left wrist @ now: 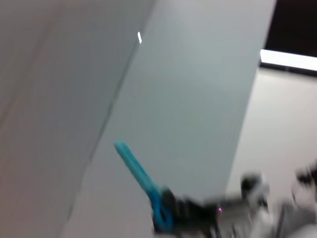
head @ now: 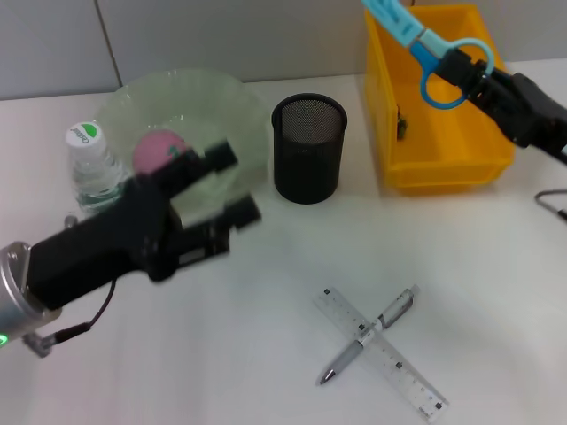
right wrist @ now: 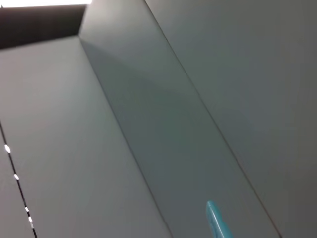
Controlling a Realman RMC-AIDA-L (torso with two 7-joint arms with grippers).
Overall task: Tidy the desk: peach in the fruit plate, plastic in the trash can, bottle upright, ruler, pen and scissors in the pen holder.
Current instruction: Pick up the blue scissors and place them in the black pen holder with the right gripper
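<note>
My right gripper is shut on the handle of the blue scissors, held in the air above the yellow trash can, blades pointing up and back. The scissors also show in the left wrist view, and their tip in the right wrist view. My left gripper hangs open and empty over the green fruit plate, where the pink peach lies. The bottle stands upright beside the plate. The pen lies crossed over the clear ruler on the table, in front of the black mesh pen holder. I cannot make out the plastic.
A small dark item lies inside the trash can by its left wall. A cable hangs from my right arm. The white table is bare at the front left.
</note>
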